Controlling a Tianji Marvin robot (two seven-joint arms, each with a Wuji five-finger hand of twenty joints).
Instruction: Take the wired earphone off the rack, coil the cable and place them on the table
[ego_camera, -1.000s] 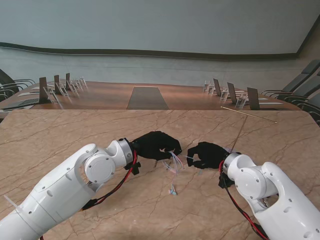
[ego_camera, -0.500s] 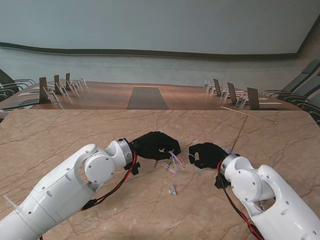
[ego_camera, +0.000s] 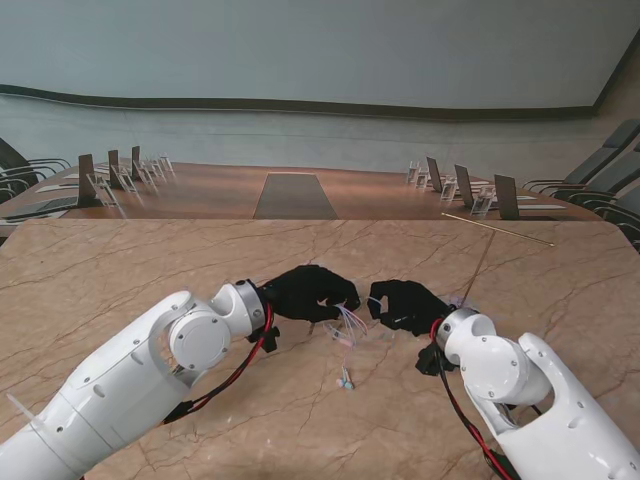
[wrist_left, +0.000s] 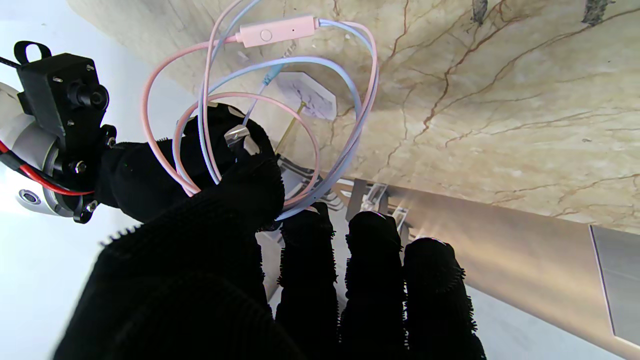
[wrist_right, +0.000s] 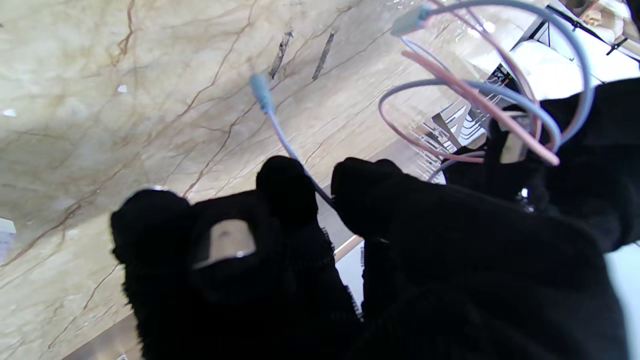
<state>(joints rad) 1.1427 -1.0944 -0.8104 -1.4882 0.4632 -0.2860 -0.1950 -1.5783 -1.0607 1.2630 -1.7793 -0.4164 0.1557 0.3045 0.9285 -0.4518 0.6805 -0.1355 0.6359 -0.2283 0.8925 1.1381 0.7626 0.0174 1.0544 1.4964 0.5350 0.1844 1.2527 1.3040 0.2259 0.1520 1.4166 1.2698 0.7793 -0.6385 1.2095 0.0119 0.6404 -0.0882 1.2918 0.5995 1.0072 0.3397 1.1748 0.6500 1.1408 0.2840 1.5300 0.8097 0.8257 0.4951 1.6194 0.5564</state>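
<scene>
The left robot hand (ego_camera: 312, 292) and the right robot hand (ego_camera: 404, 306) both wear black knitted gloves with a fuzzy texture. The arms (ego_camera: 140, 375) behind them are glossy white, with red and black wires running at the wrists. The earphone cable (wrist_left: 350, 90) is two-toned, pale pink and light blue strands running together, and its inline remote (wrist_left: 277, 31) is pastel pink. The plug end (wrist_right: 260, 92) is light blue. The surface (ego_camera: 120, 270) is beige marble with brown veins. Beyond it a long table (ego_camera: 290, 190) is reddish-brown wood with a grey centre panel, and the wall (ego_camera: 320, 50) is pale grey-green.
</scene>
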